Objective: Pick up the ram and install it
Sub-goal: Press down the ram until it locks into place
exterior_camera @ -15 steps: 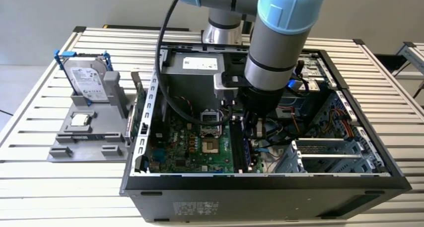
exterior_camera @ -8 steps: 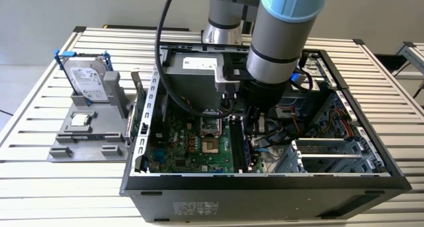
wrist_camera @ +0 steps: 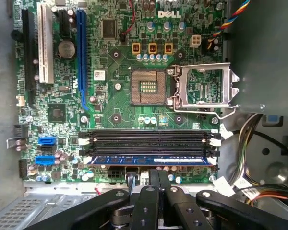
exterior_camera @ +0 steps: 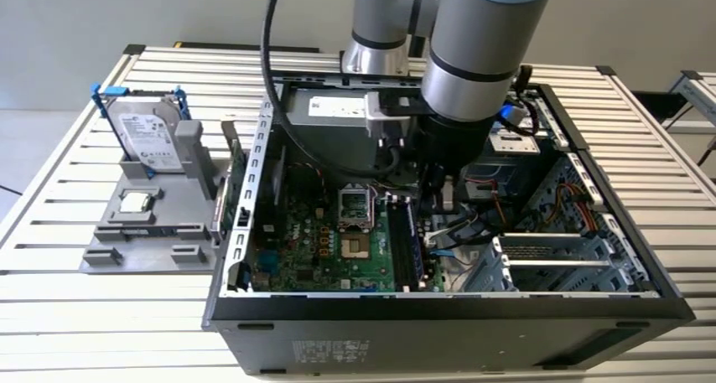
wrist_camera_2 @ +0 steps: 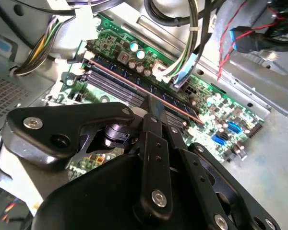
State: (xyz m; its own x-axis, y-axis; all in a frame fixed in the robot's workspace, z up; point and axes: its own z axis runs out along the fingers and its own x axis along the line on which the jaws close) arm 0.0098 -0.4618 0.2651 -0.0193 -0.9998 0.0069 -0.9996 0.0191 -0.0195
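The ram (wrist_camera: pixel 149 160) is a long blue-green stick. It sits in the memory slot nearest the motherboard's edge, standing taller than the empty dark slots (wrist_camera: pixel 149 139) beside it. In the second wrist view the ram (wrist_camera_2: pixel 117 76) runs diagonally across the board. My gripper (wrist_camera: pixel 158 173) is shut with nothing between its black fingers, and its tip (wrist_camera_2: pixel 153 106) hovers right at the ram's middle. Whether it touches the stick I cannot tell. In the exterior view the gripper (exterior_camera: pixel 445 200) reaches down inside the open computer case, above the ram (exterior_camera: pixel 408 249).
The processor socket (wrist_camera: pixel 146 86) stands bare with its metal frame (wrist_camera: pixel 204 88) flipped open. Cable bundles (wrist_camera_2: pixel 182 62) hang close to the slots. Outside the case (exterior_camera: pixel 448 303), a grey holder (exterior_camera: pixel 146 236) carries a hard drive (exterior_camera: pixel 151 136) and a square processor (exterior_camera: pixel 137 202).
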